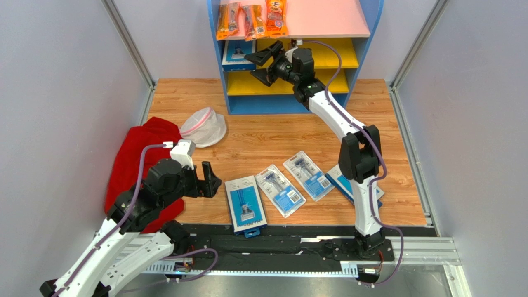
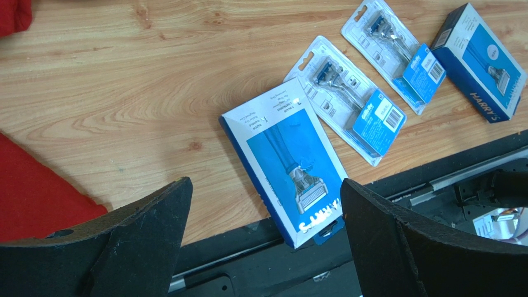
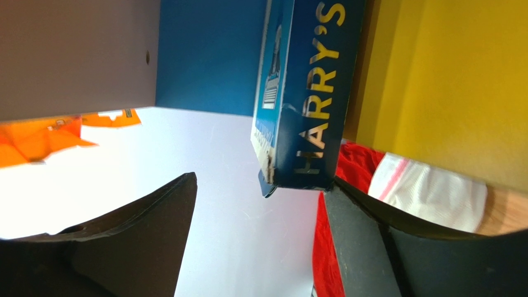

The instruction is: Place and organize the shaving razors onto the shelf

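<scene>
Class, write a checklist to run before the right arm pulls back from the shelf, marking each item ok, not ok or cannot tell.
1. Right end effector jaws apart: ok.
2. Razor box resting on shelf: ok.
3. Box free of both fingers: cannot tell; its corner sits against one.
4. Left end effector open, empty: ok.
5. Every razor shelved: not ok; four packs lie on the table.

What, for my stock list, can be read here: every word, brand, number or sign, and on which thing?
"HARRY'S": edge of the dark blue cardboard razor box in the blue-framed shelf.
"HARRY'S": face of the nearest blue-and-white razor box on the wooden table.
"HARRY'S": side of the rightmost blue razor box.
Too small to read: barcode labels on the two clear plastic blister packs; print on the orange packets.
</scene>
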`<act>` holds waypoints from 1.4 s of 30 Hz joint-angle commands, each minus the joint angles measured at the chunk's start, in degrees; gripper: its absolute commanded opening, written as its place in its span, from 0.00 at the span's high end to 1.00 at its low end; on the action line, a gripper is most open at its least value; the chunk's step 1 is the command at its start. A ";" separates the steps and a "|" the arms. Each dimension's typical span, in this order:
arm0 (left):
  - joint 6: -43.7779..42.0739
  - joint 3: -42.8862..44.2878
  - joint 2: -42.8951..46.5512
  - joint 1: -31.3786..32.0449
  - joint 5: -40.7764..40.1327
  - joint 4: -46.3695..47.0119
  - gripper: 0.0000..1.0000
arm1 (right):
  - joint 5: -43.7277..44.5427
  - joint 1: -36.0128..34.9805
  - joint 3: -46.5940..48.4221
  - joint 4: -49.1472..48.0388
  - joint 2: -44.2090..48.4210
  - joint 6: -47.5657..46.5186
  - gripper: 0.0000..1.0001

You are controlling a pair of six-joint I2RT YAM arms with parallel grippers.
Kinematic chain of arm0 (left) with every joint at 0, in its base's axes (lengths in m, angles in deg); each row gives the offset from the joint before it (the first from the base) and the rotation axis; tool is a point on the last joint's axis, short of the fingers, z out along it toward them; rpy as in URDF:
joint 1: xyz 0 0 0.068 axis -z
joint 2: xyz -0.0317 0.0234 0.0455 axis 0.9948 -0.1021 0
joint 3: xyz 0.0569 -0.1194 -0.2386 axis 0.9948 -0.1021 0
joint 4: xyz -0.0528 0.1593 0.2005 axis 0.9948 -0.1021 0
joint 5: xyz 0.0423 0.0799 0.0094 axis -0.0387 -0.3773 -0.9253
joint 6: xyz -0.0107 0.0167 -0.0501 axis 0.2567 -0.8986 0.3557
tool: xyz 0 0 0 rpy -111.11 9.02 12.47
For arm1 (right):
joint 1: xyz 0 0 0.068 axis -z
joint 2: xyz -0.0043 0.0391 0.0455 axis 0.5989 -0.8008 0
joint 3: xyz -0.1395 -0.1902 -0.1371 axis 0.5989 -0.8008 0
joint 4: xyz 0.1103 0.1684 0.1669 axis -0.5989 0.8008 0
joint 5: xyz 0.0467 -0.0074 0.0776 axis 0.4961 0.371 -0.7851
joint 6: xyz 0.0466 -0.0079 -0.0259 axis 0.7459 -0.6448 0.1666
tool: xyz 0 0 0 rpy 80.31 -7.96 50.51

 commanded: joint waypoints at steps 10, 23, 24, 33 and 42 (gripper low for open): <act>-1.27 -0.62 -0.13 -0.05 0.65 2.37 0.02 | 0.27 -0.23 -7.52 4.31 6.68 -3.21 0.14; -1.36 -0.62 -0.22 -0.05 0.74 2.46 0.02 | -2.80 -0.14 -19.72 -9.57 14.24 -1.81 0.13; -1.28 -0.71 -0.14 -0.14 0.74 2.54 0.02 | -3.15 -0.23 -20.61 -10.45 14.76 -1.46 0.13; -1.19 -0.71 -1.45 -0.14 0.83 2.37 0.02 | -4.12 -0.41 -39.56 -9.24 30.99 -7.86 0.13; -0.40 -0.10 -6.90 -0.05 -0.32 1.84 0.01 | 0.44 -0.41 -56.46 11.23 55.07 -24.63 0.13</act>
